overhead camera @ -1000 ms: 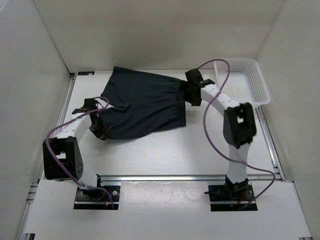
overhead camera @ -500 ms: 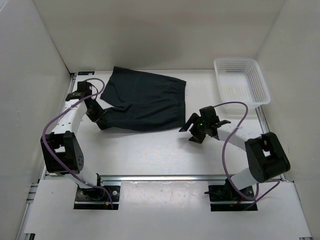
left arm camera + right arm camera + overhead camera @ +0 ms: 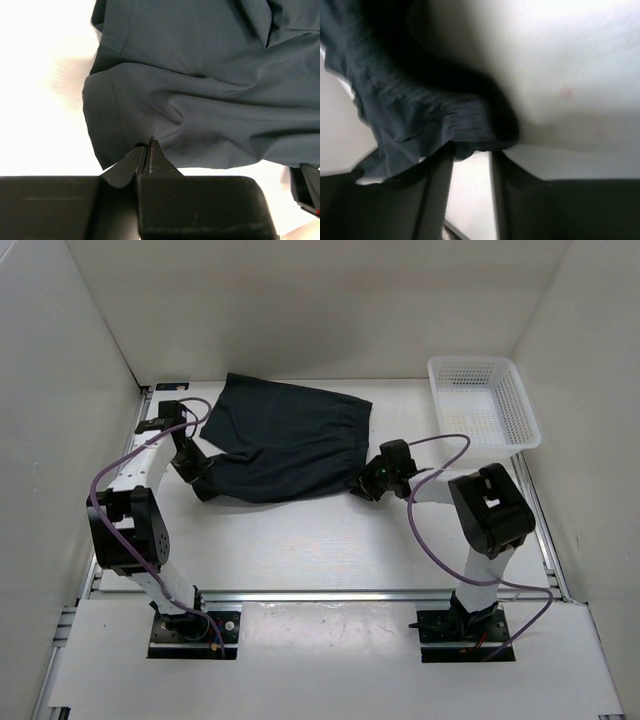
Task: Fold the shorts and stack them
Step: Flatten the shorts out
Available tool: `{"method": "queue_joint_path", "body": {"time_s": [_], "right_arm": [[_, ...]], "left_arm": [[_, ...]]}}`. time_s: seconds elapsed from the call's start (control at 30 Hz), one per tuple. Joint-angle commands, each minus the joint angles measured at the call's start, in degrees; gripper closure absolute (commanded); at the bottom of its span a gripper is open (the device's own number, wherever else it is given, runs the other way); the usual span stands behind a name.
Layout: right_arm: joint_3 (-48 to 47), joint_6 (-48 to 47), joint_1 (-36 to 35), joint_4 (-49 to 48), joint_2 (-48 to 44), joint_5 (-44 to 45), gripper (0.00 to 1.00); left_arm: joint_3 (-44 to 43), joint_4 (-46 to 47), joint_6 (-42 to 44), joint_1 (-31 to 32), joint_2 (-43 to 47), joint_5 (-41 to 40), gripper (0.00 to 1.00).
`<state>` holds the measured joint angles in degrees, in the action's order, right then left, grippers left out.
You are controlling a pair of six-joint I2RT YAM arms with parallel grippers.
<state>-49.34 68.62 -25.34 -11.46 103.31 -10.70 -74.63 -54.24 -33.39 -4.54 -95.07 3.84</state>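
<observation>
The shorts (image 3: 290, 440) lie spread across the far-left stretch of the table (image 3: 320, 540), well apart from the white basket (image 3: 528, 410) in the far right corner. Down at a leg hem, the left gripper (image 3: 146, 152) has its fingers (image 3: 159, 162) together, pinching a thin ridge of cloth. That's a shallow bite, and any hard tug could slip it free. Over on the other side, the right gripper (image 3: 471, 162) sits at the gathered waistband corner with its fingers (image 3: 437, 190) apart. Fabric is bunched just at their tips and bare table shows through the gap. The danger: they close on air or a single layer, one side lifts alone, and the fold comes out skewed and wrinkled.
</observation>
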Motion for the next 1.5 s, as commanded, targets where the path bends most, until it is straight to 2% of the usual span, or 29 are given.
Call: {"method": "queue_joint_path", "body": {"time_s": [0.0, 0.03, 0.1, 0.17, 0.2, 0.3, 0.33, 0.43, 0.57, 0.6, 0.63, 0.67, 0.7, 0.73, 0.83, 0.93, 1.0, 1.07, 1.1, 1.13, 1.2, 1.47], "right_arm": [[-4.78, 0.03, -0.50, 4.42, 3.91, 6.12, 0.62], [-5.84, 0.02, -0.50, 6.26, 5.05, 6.82, 0.84], [-7.17, -0.93, -0.50, 11.36, 5.06, 7.35, 1.00], [-7.17, -3.65, -0.50, 14.26, 3.14, 9.20, 1.00], [-7.17, -4.63, -0.50, 17.50, 2.26, 10.16, 1.00], [-5.95, -8.06, -0.50, 23.65, -2.83, 13.24, 1.00], [-5.33, -8.76, -0.50, 24.90, -3.80, 14.03, 1.00], [-4.80, -10.44, 0.03, 28.42, -7.15, 16.32, 1.00], [-7.25, -13.24, 0.56, 30.54, -7.68, 17.37, 1.00], [-7.26, -14.03, 0.56, 31.06, -7.68, 17.38, 1.00], [-8.13, -14.04, 0.56, 31.06, -7.68, 17.38, 1.00], [-8.92, -14.04, 0.56, 31.06, -7.68, 17.38, 1.00], [-8.93, -14.74, 0.56, 31.06, -7.07, 17.38, 1.00], [-9.63, -14.74, 0.56, 31.59, -7.07, 17.38, 1.00], [-10.25, -15.27, 0.56, 31.59, -6.54, 17.38, 1.00], [-10.86, -15.27, 0.56, 31.59, -6.01, 16.85, 1.00], [-10.86, -15.79, 0.56, 31.59, -5.49, 16.85, 1.00], [-11.39, -15.80, 0.56, 31.59, -4.79, 16.85, 1.00], [-11.39, -15.80, 0.56, 31.59, -4.78, 16.85, 1.00], [-11.39, -15.80, 0.56, 31.59, -4.78, 16.24, 1.00], [-11.39, -15.80, 0.56, 31.59, -4.17, 16.24, 1.00], [-11.39, -15.80, 0.56, 31.59, -4.17, 16.24, 1.00]], "left_arm": [[-2.80, -0.43, 0.69, -0.12, 0.58, -0.41, 0.90], [-3.58, -1.04, 0.69, -0.12, -0.11, -1.10, 0.90], [-4.90, -1.74, 1.21, -0.12, -0.82, -1.81, 0.90], [-6.22, -2.28, 1.22, -0.12, -2.66, -2.34, 0.90], [-8.06, -2.28, 2.00, -0.12, -3.54, -2.34, 0.84], [-12.45, -2.80, 2.53, -0.12, -8.10, -2.34, 0.83], [-13.60, -2.80, 2.54, -0.12, -9.51, -2.34, 0.90], [-18.77, -3.85, 2.54, 1.01, -15.48, -2.86, 0.90], [-25.38, -7.37, 5.43, 1.02, -22.00, -0.85, 0.67], [-25.39, -7.37, 5.44, 1.02, -22.00, -0.85, 0.58], [-25.39, -7.37, 5.96, 1.02, -21.05, -0.85, 0.55], [-25.39, -7.37, 5.96, 1.02, -20.17, -1.46, 0.45], [-25.39, -7.37, 5.96, 1.02, -19.29, -1.46, 0.43], [-25.39, -7.37, 6.49, 0.50, -17.45, -2.25, 0.34], [-23.82, -8.51, 6.49, -0.03, -13.06, -3.04, 0.33], [-18.55, -7.56, 6.49, -0.03, -6.48, -5.51, 0.64], [-12.66, -5.98, 6.49, 1.89, -3.73, -4.29, 0.80], [-9.76, -4.66, 6.49, 3.21, -3.02, -2.96, 0.80], [-7.40, -4.04, 6.49, 3.74, -3.02, -1.74, 0.77], [-6.24, -3.16, 6.49, 4.35, -3.02, -1.73, 0.59], [-5.00, -1.32, 6.49, 4.88, -5.21, 0.20, 0.50], [-7.89, -0.25, 7.02, 6.56, -13.73, -0.85, 0.52]]}}
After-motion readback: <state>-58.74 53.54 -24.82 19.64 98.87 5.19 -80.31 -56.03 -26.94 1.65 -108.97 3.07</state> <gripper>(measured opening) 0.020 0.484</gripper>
